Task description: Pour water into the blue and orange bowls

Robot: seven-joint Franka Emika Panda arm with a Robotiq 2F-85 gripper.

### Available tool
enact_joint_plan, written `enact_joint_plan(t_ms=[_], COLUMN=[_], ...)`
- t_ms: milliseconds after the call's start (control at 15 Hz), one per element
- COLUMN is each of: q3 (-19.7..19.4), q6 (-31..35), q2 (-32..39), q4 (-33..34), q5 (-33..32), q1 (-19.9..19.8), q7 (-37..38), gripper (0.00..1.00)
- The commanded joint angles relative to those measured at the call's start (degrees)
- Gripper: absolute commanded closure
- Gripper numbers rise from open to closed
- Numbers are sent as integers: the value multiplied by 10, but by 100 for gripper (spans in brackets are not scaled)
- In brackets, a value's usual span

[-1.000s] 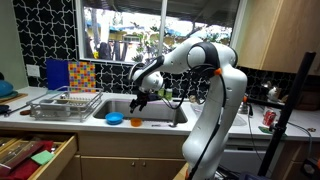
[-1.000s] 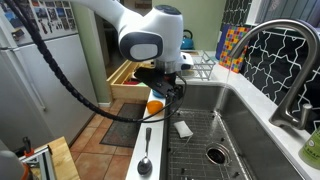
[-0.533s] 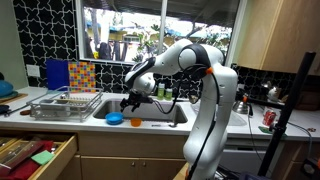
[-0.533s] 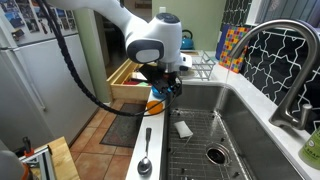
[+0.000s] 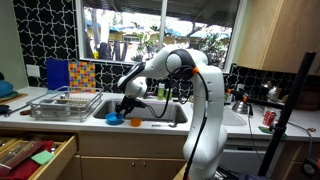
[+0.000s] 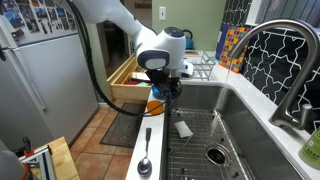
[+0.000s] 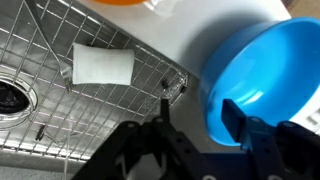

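A blue bowl (image 5: pixel 114 118) and an orange bowl (image 5: pixel 136 122) sit on the counter strip in front of the sink. In the wrist view the blue bowl (image 7: pixel 265 70) fills the right side and the orange bowl (image 7: pixel 125 3) shows only at the top edge. My gripper (image 7: pixel 200 110) is partly open and empty. One finger is over the inside of the blue bowl and the other is outside its rim. In an exterior view the gripper (image 6: pixel 160 95) hides most of the blue bowl, with the orange bowl (image 6: pixel 153 106) beside it.
The sink holds a wire grid (image 7: pixel 60 110) with a white pad (image 7: pixel 102 65) on it. A spoon (image 6: pixel 146 160) lies on the counter strip. A dish rack (image 5: pixel 65 103) stands beside the sink, a drawer (image 5: pixel 35 155) is open below, and the faucet (image 6: pixel 285 50) rises nearby.
The arm has moved down and along the sink's front edge, from above the orange bowl to the blue bowl. The gripper is closing.
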Motion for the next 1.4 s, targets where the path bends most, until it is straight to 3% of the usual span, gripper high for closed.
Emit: enact_joint_plan(t_ms=[0,267,667,933,1000,1267,1333], q3=[14,12,-14,-48,-33,-44,-44], q6=[-7,-16,23,79,56,65,84], q2=[18,10,-25,-25,-16,-16,-16], q4=[19,17,-4,-4,12,12,8], q5=[9,5,-20,-43,-23,-35,-41], q1=[-18,-32,-56,-72,-71,-79,-75], q7=[13,17,40,126,81,110,121], gripper=[72,99,99,99,95,95,99])
